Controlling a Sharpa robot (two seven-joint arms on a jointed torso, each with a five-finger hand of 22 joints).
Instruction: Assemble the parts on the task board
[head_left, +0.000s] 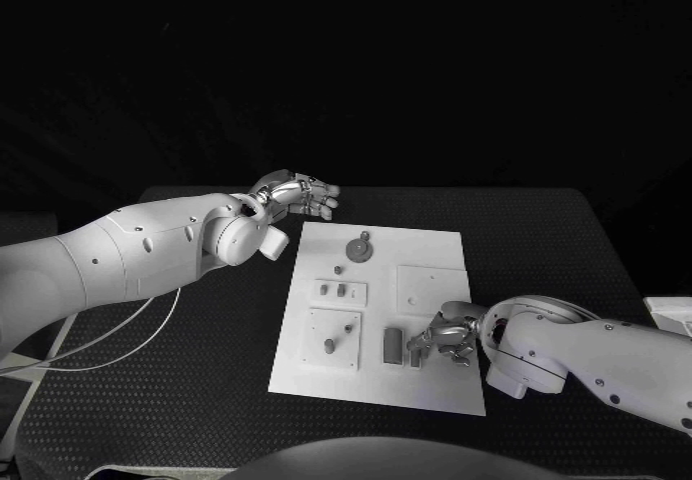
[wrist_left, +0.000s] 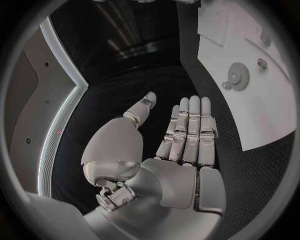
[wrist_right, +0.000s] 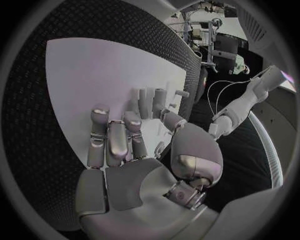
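The white task board (head_left: 433, 250) lies in the middle of the table. On it are a round gear-like part (head_left: 359, 247), a small peg (head_left: 339, 269), a small plate with two pieces (head_left: 340, 292), a larger plate with a peg (head_left: 333, 340) and an upright grey block (head_left: 392, 345). My right hand (head_left: 447, 340) hovers over the board's near right part, fingertips beside the grey block. In the right wrist view its fingers (wrist_right: 115, 137) reach toward standing parts (wrist_right: 153, 97) and hold nothing. My left hand (head_left: 296, 193) hovers off the board's far left corner, fingers straight (wrist_left: 190, 130), empty.
Black table (head_left: 548, 240) surrounds the board on all sides. A pale cable (head_left: 108, 335) loops on the table under my left arm. In the left wrist view the gear-like part (wrist_left: 237, 76) and the board (wrist_left: 269, 115) lie beside the hand.
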